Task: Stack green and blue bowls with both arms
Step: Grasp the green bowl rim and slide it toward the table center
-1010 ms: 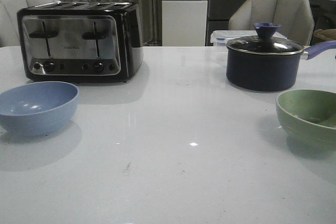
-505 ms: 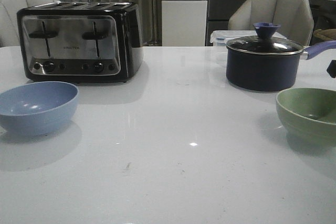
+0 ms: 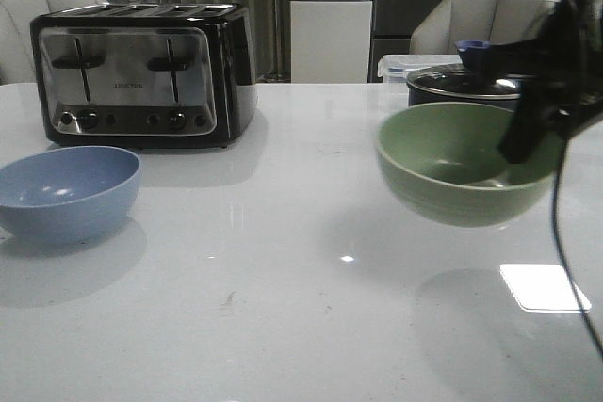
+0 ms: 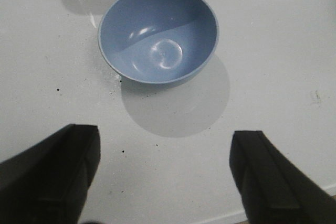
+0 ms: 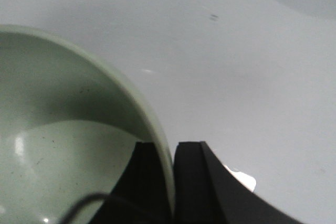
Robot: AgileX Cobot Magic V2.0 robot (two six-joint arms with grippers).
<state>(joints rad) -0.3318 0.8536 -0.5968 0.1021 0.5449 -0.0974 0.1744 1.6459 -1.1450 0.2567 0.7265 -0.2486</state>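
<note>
The blue bowl (image 3: 68, 190) sits upright on the white bench (image 3: 283, 308) just in front of the black toaster (image 3: 141, 72), near its left end, and the left gripper (image 4: 163, 182) hangs above it with its jaws spread wide, touching nothing. Well to the right of the toaster, the green bowl (image 3: 462, 165) hangs clear of the bench, its shadow below it, the right gripper (image 5: 170, 177) with its jaws pinching the bowl's rim, one inside and one outside. Beyond the green bowl, level with the toaster, stands the dark lidded saucepan (image 3: 462, 82), partly hidden by it.
</note>
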